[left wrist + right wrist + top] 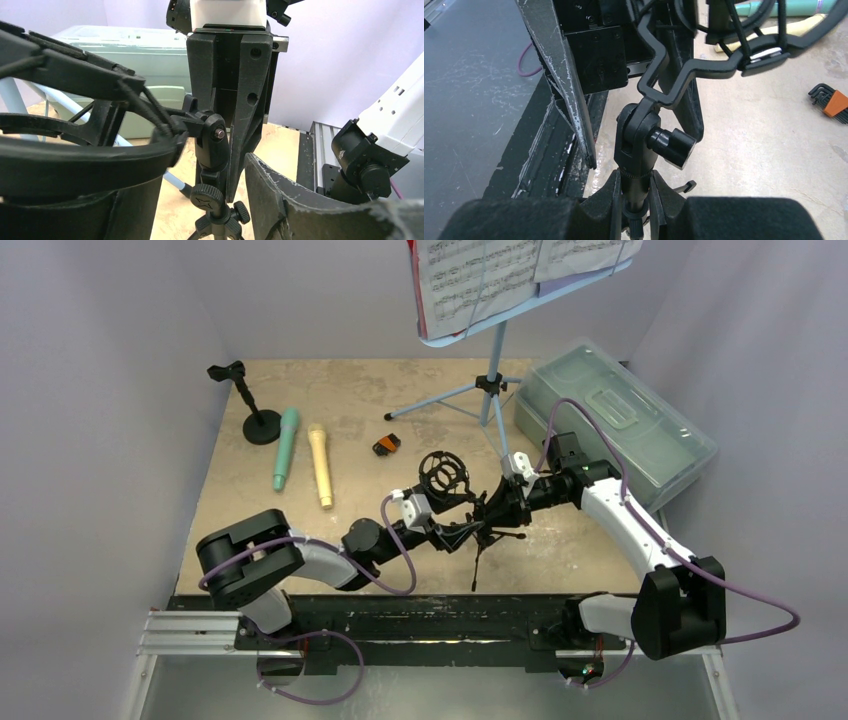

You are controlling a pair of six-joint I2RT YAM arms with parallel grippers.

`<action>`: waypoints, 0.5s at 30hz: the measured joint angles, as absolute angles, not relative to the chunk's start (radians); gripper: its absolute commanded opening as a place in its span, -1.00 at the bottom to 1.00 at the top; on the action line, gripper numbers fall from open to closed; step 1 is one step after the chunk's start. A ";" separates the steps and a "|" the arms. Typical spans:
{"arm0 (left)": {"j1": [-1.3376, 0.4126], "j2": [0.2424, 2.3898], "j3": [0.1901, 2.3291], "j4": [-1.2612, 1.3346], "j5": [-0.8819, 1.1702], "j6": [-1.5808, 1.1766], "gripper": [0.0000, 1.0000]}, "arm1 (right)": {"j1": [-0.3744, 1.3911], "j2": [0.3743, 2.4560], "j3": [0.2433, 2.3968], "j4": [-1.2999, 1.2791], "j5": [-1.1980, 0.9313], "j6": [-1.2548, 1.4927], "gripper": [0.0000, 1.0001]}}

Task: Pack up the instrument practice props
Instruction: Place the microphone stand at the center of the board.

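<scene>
The black microphone tripod (478,540), with its round shock mount (444,474), is held above the table's near middle. My right gripper (636,199) is shut on its stem just below the swivel joint (639,135). My left gripper (207,155) is open, its jaws on either side of the stem (214,150) and mount bracket without touching. The teal microphone (286,448) and beige microphone (320,465) lie at the left. The black round-base pole (250,408) stands behind them. The light-blue music rack (493,360) stands at the back, holding white music sheets (500,275).
The translucent grey-green box (610,420) sits closed at the right, close behind my right arm. A small orange and black hex key set (387,445) lies mid-table and also shows in the right wrist view (831,102). The rack's tripod legs (440,400) spread behind the grippers.
</scene>
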State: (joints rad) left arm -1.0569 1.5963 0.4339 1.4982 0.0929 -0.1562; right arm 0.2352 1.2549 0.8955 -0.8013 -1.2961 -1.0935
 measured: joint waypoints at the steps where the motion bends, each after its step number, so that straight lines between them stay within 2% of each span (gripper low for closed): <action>1: -1.057 1.601 0.441 1.498 0.094 -0.156 0.11 | 0.235 1.255 0.896 -0.801 -1.296 -1.093 -1.00; 14: -1.057 1.652 0.505 1.502 0.135 -0.157 -0.33 | 0.235 1.256 0.896 -0.801 -1.295 -1.093 -1.00; 15: -1.057 1.652 0.506 1.502 0.137 -0.157 -0.48 | 0.234 1.256 0.896 -0.802 -1.294 -1.093 -1.00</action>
